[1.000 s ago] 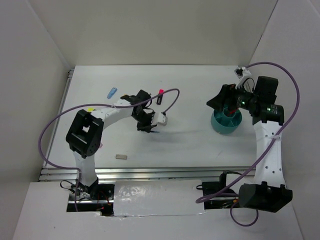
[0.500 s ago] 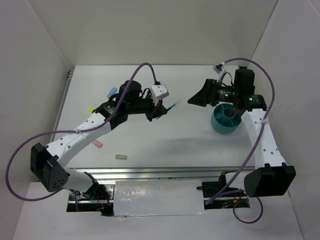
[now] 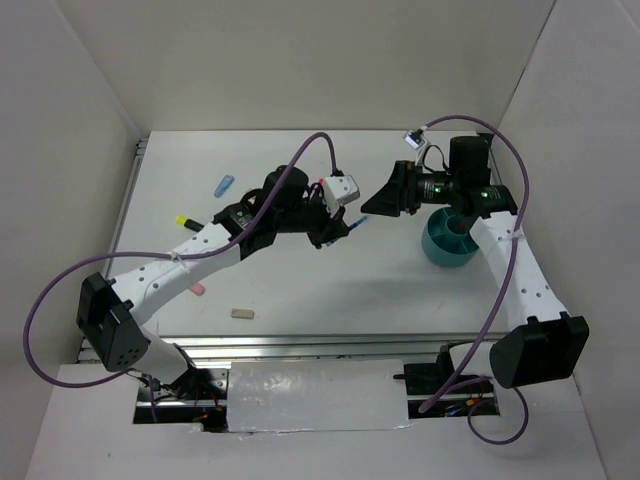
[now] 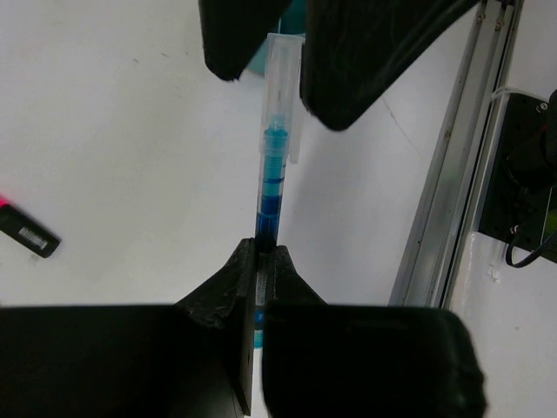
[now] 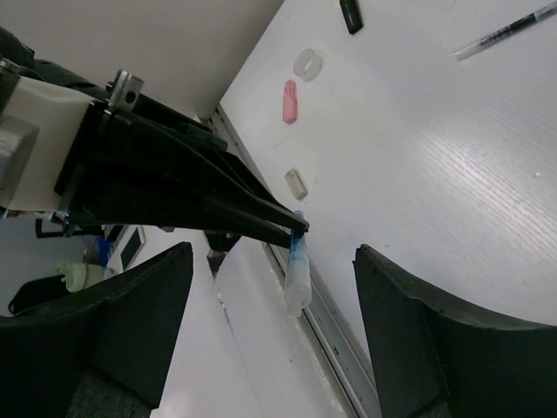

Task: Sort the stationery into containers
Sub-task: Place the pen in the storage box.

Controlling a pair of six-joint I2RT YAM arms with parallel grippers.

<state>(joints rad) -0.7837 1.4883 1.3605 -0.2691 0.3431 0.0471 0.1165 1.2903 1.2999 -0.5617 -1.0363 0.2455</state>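
Work enclosure: white table boxed in by three plain panels.
The table (image 3: 180,160) is matte white and evenly lit, with soft shadows only. A back panel (image 3: 320,60), a left panel (image 3: 60,150) and a right panel (image 3: 590,100) rise from its far and side edges. A ribbed aluminium rail (image 3: 300,346) runs along its near edge.

— Where's the blue-clear pen (image 4: 274,165)?
— Clamped near its middle in my left gripper (image 4: 258,254), held aloft, clear cap pointing toward the upright teal cup (image 3: 447,254); pink eraser (image 3: 196,290) lies far off.
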